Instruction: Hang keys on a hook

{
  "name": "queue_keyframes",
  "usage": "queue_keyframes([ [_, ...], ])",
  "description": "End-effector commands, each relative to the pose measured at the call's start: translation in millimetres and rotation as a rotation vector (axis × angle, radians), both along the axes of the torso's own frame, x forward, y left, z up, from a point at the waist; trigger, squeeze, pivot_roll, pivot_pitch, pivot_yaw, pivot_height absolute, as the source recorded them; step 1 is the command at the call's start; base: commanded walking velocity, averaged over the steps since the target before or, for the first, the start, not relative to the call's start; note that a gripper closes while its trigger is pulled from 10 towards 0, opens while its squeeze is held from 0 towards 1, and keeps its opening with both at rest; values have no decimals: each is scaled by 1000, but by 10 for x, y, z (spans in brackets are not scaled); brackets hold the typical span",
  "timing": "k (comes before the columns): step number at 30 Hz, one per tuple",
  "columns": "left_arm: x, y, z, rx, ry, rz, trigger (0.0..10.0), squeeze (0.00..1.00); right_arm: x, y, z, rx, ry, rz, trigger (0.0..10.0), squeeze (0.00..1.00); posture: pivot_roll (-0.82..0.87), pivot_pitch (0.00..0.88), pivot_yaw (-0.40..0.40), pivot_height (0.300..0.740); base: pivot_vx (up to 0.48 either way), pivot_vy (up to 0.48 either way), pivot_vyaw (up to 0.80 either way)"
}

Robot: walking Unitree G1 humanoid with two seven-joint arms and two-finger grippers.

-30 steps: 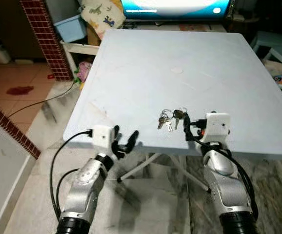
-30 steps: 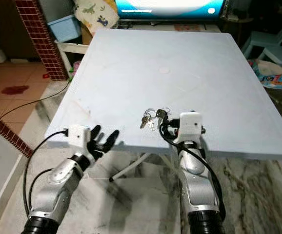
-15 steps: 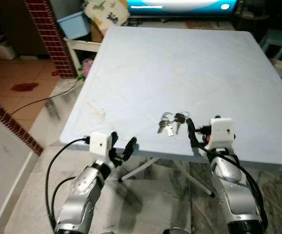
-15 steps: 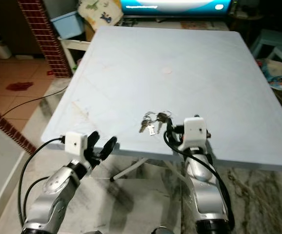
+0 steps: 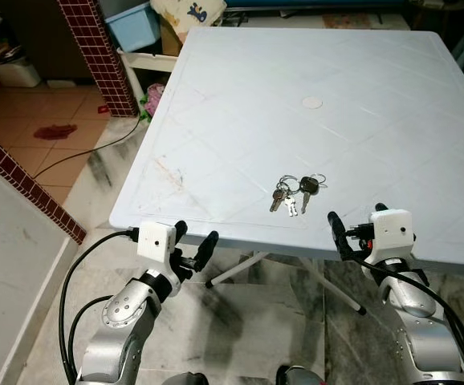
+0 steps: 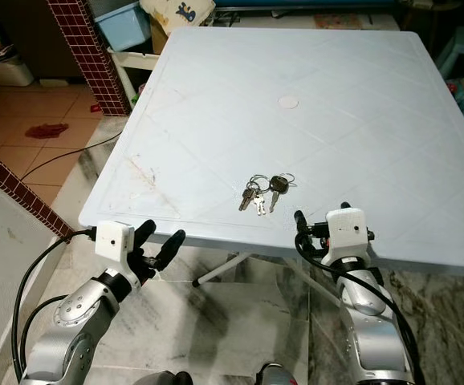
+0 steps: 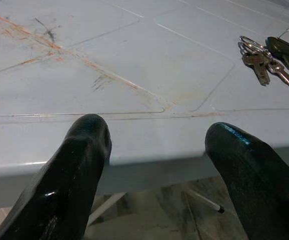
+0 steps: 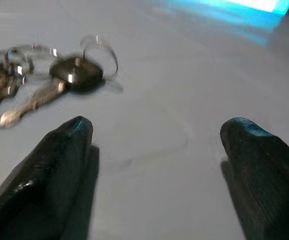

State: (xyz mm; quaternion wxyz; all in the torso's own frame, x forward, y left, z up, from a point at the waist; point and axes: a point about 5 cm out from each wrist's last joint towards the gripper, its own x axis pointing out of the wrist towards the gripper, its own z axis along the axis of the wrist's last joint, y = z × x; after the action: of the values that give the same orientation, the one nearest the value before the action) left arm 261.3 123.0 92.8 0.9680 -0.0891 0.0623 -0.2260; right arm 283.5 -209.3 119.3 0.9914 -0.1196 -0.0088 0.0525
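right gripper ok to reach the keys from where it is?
Probably yes. The right gripper sits at the table's near edge with fingers open, and the keys lie just ahead, slightly toward the robot's left. Only bare tabletop lies between.

place: lived-in home, living area | floor: marble tiles, terracotta tiles beyond | furniture: pale blue plastic folding table | walls: low red-brick wall, brick pillar | clutter: blue tub, printed cushion, cable across the floor
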Motion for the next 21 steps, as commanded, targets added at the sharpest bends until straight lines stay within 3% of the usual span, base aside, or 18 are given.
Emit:
queue_keyframes([
  [1, 8, 23, 51, -24, -14, 8, 10000, 0, 56, 24, 79, -27, -39, 44, 10000, 0, -2, 218, 85, 740, 0, 0, 0],
  [15, 7, 72, 84, -16, -17, 16, 10000, 0, 247, -96, 225, -55, -54, 141, 10000, 0, 30, 223, 71, 740, 0, 0, 0],
  [16, 10, 77, 89, -14, -17, 20, 10000, 0, 257, -133, 217, -52, -45, 143, 4902, 0, 32, 225, 70, 740, 0, 0, 0],
  [19, 8, 81, 92, -16, -19, 22, 10000, 0, 263, -154, 206, -48, -39, 149, 4902, 0, 34, 228, 70, 740, 0, 0, 0],
  [20, 7, 83, 96, -19, -19, 28, 10000, 0, 272, -169, 194, -32, -29, 168, 0, 0, 35, 228, 70, 740, 0, 0, 0],
  [21, 3, 82, 97, -20, -19, 29, 10000, 0, 281, -159, 180, -19, -13, 206, 0, 0, 35, 230, 71, 740, 0, 0, 0],
])
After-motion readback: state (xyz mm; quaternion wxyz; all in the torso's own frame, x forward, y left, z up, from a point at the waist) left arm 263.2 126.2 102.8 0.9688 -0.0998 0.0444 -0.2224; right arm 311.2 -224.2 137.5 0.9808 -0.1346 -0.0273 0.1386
